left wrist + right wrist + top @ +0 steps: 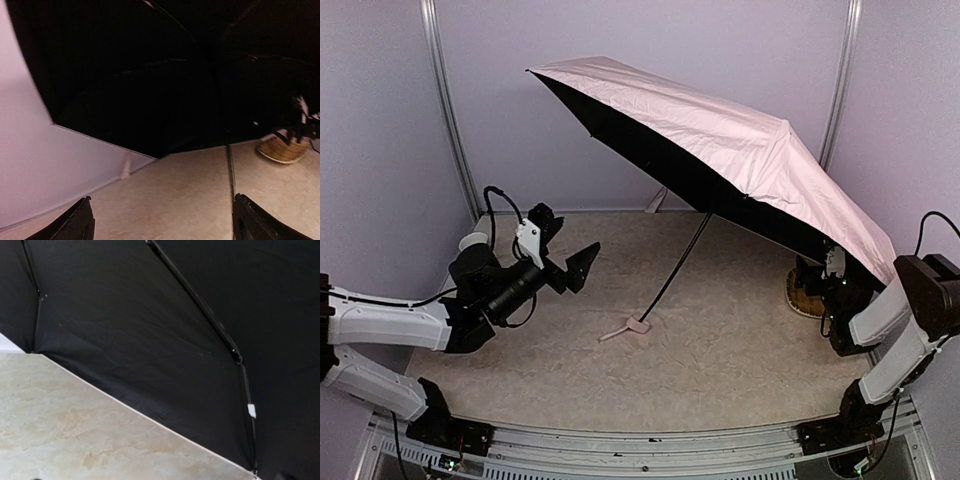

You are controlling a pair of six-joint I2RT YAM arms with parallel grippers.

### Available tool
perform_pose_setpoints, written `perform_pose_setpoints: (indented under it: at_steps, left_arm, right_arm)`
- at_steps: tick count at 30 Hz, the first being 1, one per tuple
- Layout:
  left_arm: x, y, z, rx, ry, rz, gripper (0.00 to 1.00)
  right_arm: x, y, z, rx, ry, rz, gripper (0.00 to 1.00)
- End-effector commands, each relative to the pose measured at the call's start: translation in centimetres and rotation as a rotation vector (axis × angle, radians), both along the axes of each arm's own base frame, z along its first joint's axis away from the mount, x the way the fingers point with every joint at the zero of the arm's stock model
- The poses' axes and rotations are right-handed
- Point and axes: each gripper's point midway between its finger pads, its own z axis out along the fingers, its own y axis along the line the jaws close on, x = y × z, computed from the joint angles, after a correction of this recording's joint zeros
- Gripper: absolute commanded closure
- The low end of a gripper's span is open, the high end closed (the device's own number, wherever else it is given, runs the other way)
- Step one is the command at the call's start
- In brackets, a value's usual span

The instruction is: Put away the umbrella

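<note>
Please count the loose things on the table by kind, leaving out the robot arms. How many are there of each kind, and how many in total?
umbrella: 1
woven straw mat: 1
Total: 2

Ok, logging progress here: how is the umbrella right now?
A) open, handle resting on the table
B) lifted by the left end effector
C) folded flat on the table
A: the umbrella is spread wide with its handle on the table; the left end effector is open, apart from it.
</note>
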Motion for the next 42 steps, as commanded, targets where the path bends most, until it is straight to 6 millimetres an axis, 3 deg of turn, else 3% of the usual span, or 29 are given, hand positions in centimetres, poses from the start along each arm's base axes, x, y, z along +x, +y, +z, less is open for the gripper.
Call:
perform_pose_setpoints:
  at_steps: [1,2,3,4,5,9,12,15,20,23,27,32,35,39,42]
  left_arm:
    - [-1.9,-8.9,-8.0,0.088,0.287,-0.416,0.09]
    - [-1.2,-10.4,-8.8,0.094,0.325,-0.445,0.11]
    - [-0.8,-12.0,-11.0,0.121,0.382,-0.484,0.12]
    - [-0.6,-13.3,-10.8,0.115,0.384,-0.53,0.13]
    - [-0.3,-14.4,-12.0,0.122,0.403,-0.563,0.13]
    - [2.5,-16.7,-13.8,0.091,0.444,-0.592,0.14]
    - [3.4,-18.2,-15.9,0.115,0.515,-0.646,0.19]
    - [3.5,-18.8,-17.6,0.132,0.545,-0.665,0.31]
    - [4.9,-18.4,-19.0,0.129,0.558,-0.627,0.66]
    - [5.6,-18.3,-19.6,0.132,0.568,-0.603,0.75]
    - [5.8,-18.6,-19.1,0.109,0.577,-0.597,1.0]
    - [5.9,-18.4,-16.5,0.035,0.566,-0.552,1.0]
    - [6.0,-18.4,-13.8,-0.005,0.509,-0.492,1.0]
    - [6.2,-18.4,-10.1,-0.089,0.433,-0.389,1.0]
    - [6.5,-18.0,-7.8,-0.155,0.385,-0.286,1.0]
  right_arm:
    - [-0.1,-0.3,0.0,-0.004,-0.002,-0.006,0.0]
    - [-0.1,-0.4,0.0,-0.004,-0.002,-0.006,0.0]
    - [-0.1,-0.3,-0.1,-0.004,-0.001,-0.005,0.0]
    - [-0.1,-0.4,0.0,-0.004,-0.003,-0.006,0.0]
    - [-0.1,-0.3,0.0,-0.004,-0.003,-0.006,0.0]
    - [-0.1,-0.3,0.0,-0.005,-0.003,-0.006,0.0]
    - [-0.1,-0.4,-0.1,-0.005,-0.001,-0.006,0.0]
    - [-0.1,-0.3,-0.1,-0.005,-0.002,-0.006,0.0]
    - [0.0,-0.3,0.0,-0.005,-0.003,-0.006,0.0]
    - [-0.1,-0.3,-0.1,-0.005,-0.002,-0.006,0.0]
    - [-0.1,-0.3,-0.1,-0.005,-0.002,-0.006,0.0]
    - [0.0,0.1,0.0,-0.011,-0.001,0.019,0.0]
    - [0.4,1.8,0.5,-0.055,0.028,0.081,0.0]
    - [1.5,3.8,3.2,-0.082,0.059,0.109,0.0]
    - [1.3,6.9,4.6,-0.037,0.079,0.219,0.03]
